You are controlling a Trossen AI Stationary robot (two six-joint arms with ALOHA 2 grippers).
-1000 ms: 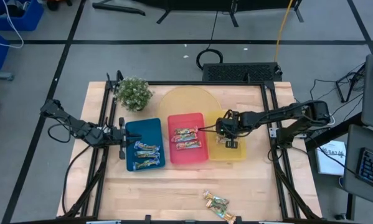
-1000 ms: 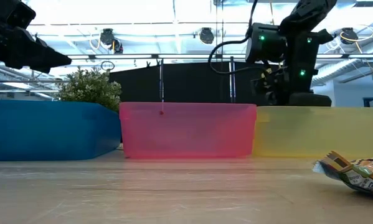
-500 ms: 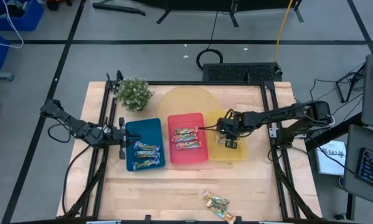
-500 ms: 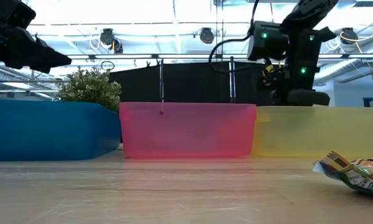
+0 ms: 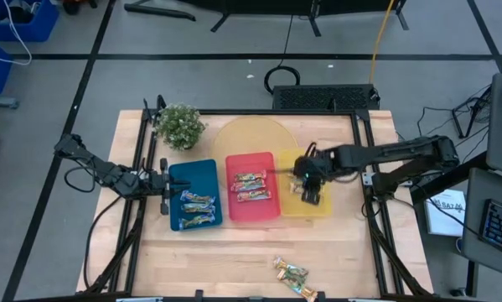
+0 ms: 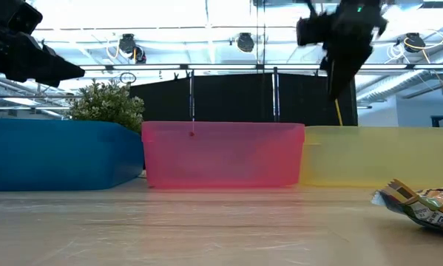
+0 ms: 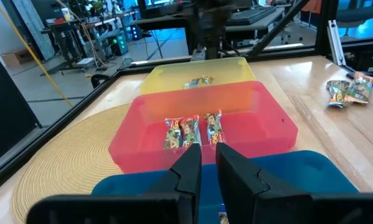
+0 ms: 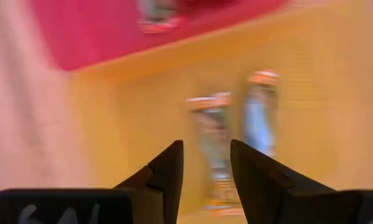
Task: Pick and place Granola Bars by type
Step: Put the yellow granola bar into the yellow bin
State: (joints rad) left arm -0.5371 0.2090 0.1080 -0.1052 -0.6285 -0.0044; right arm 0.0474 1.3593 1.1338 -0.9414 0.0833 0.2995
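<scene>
Looking down from the high view, the right gripper [image 5: 311, 195] sits over the yellow tray [image 5: 326, 209], its wrist swung round and its arm drawn outward since a second ago; the left gripper [image 5: 163, 182] has not moved, parked at the blue tray's [image 5: 204, 170] outer edge. Bars lie in the blue tray [image 5: 195, 200] and the red tray [image 5: 251, 188], with loose bars [image 5: 293, 277] on the table near the front edge

At table height, the right gripper [image 6: 338, 77] now hangs clear above the yellow tray [image 6: 380, 155], where earlier it dipped to the rim. A shiny multicoloured bar [image 6: 421, 203] rests on the wood at right

From the left wrist, the fingers [image 7: 189, 171] stand slightly apart, empty, over the blue tray, short of three red-green bars [image 7: 191, 130] in the red tray [image 7: 261, 118]

From the right wrist, the fingers [image 8: 167, 171] are spread and empty above two blurred orange-tipped bars [image 8: 214, 140] on the yellow tray floor [image 8: 136, 118]
</scene>
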